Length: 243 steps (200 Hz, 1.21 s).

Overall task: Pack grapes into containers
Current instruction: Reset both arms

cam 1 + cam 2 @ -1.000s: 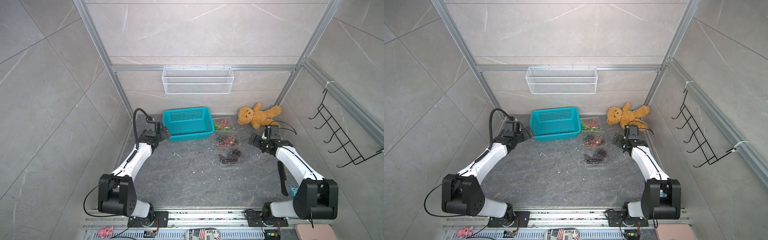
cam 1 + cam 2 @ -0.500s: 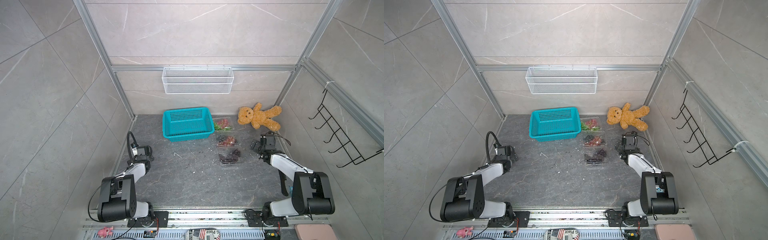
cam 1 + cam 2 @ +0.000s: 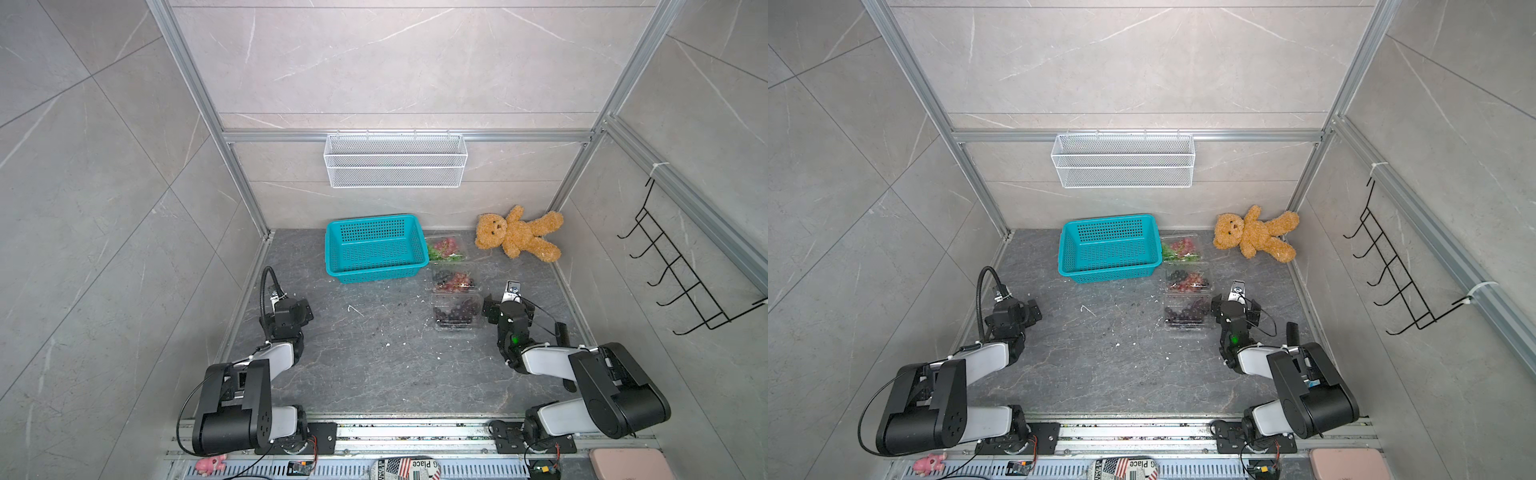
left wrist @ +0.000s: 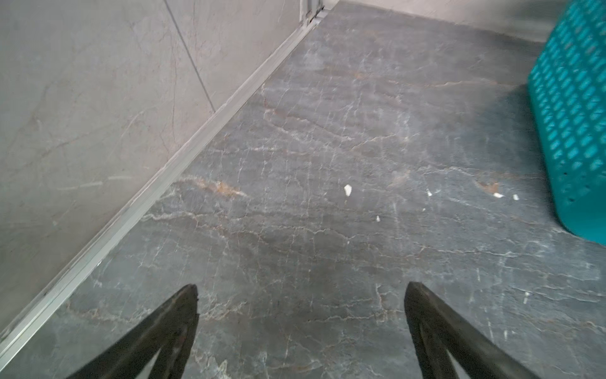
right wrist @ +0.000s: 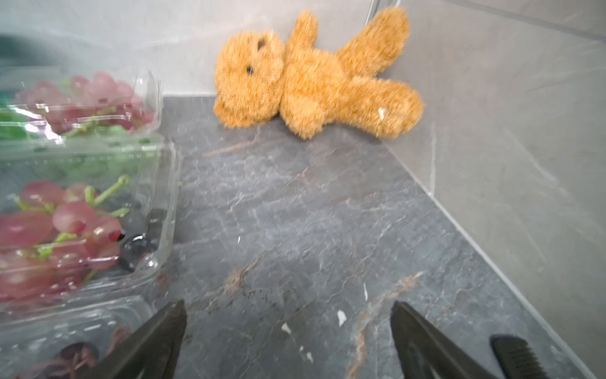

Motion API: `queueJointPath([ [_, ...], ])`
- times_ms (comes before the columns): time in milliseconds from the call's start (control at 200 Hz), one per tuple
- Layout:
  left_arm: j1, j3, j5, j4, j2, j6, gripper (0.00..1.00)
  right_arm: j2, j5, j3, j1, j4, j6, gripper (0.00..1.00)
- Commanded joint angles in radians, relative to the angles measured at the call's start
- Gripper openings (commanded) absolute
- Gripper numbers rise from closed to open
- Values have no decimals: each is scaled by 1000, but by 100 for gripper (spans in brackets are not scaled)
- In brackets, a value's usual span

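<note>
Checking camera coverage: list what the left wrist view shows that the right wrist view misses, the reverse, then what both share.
Only the left wrist: the teal basket, seen from its perforated side, and the left gripper, open and empty. Only the right wrist: the teddy bear, clear containers holding grapes, and the right gripper, open and empty. Both: the dark stone tabletop with white crumbs, and a grey wall.

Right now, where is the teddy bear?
In both top views the bear lies on the floor in the far right corner, just right of the farthest grape box.
</note>
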Motion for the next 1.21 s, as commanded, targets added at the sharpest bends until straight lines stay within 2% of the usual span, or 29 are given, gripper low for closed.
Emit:
queueJointPath([
  [0,5,11,61,150,45,59,100,-3,16,-27,0,132,-43,99],
  [65,1,41,118,193,124,105,100,4,2,-19,-6,123,-42,99],
  [130,-6,23,149,188,114,108,100,1,-21,-16,-18,111,-35,100],
  [200,-3,-28,136,384,178,120,100,-2,-87,-16,-54,99,-19,100],
  [260,-4,-14,155,283,144,111,100,-3,-146,-18,-84,92,-5,99],
  [309,-3,-18,153,322,158,119,100,20,-188,-22,-98,103,-3,99],
  [359,-3,-10,159,290,151,115,100,117,-181,-26,-96,270,-38,100],
  [424,-4,-14,156,309,156,118,100,46,-201,24,-110,29,13,99],
  [484,-3,-12,158,293,149,116,100,97,-217,23,-122,132,-4,99],
  [544,-3,-13,157,296,150,118,100,59,-240,43,-137,17,18,99],
  [599,-3,-13,157,300,152,118,100,78,-241,33,-146,73,17,99],
  [1208,-6,-9,154,293,152,121,100,65,-247,34,-146,49,20,99],
])
